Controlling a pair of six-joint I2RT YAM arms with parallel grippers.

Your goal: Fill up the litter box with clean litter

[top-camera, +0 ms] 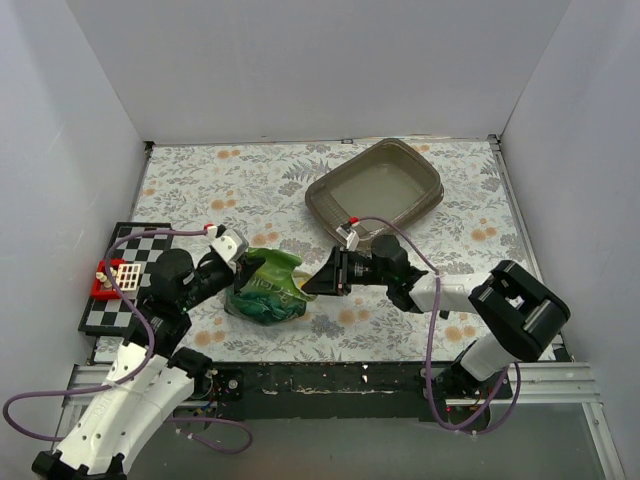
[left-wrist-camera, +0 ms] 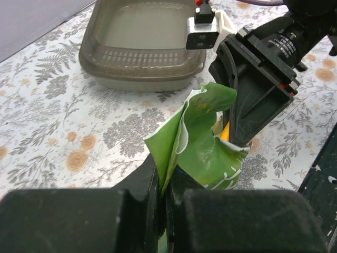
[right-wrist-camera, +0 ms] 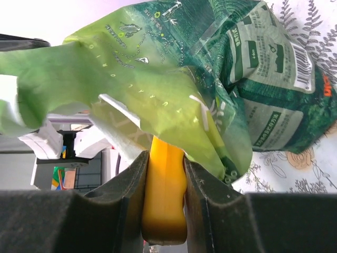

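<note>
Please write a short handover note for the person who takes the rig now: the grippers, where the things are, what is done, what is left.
Left gripper: shut on the edge of the green bag, holding its mouth up.
Right gripper: shut on the handle of the yellow scoop; the scoop's end is hidden in the bag.
Litter box: beyond the bag, apart from it; no heap of litter shows inside.
Done: bag open, scoop inserted.
Left: carry litter into the box.

Open tablecloth [top-camera: 230,180] left of the litter box [top-camera: 380,185]; crumpled green bag [top-camera: 265,285] between both arms, chessboard [top-camera: 140,250] at left edge.
</note>
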